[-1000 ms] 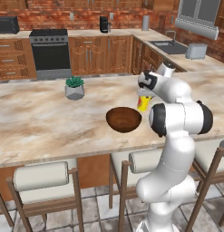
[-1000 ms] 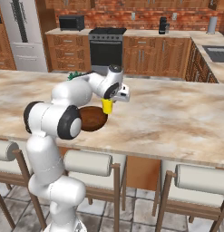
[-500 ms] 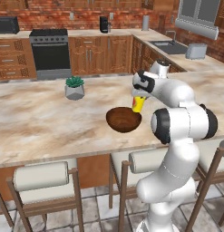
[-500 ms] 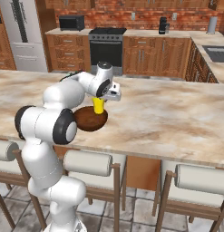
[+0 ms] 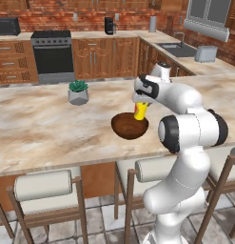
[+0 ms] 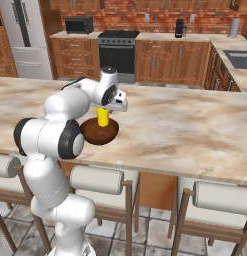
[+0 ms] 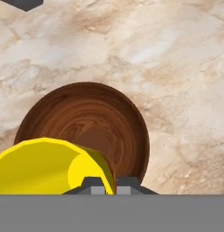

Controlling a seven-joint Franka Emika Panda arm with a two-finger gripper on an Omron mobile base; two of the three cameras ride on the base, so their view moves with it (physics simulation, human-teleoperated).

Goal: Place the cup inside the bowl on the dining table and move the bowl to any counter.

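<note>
fingers (image 7: pixel 104 185) pinched on the yellow cup (image 5: pixel 140 112), held just above the bowl (image 5: pixel 130 126).

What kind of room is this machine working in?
A home kitchen, computer-rendered by the look of it. A black stove stands among wooden cabinets against a red brick wall, with a sink and toaster on the counter. Padded stools line the long marble dining table.

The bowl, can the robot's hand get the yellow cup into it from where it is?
Probably yes. The gripper holds the cup right over the wooden bowl on the dining table, jaws shut on its rim. Nothing sits between cup and bowl, and the plant pot stands well aside.
</note>
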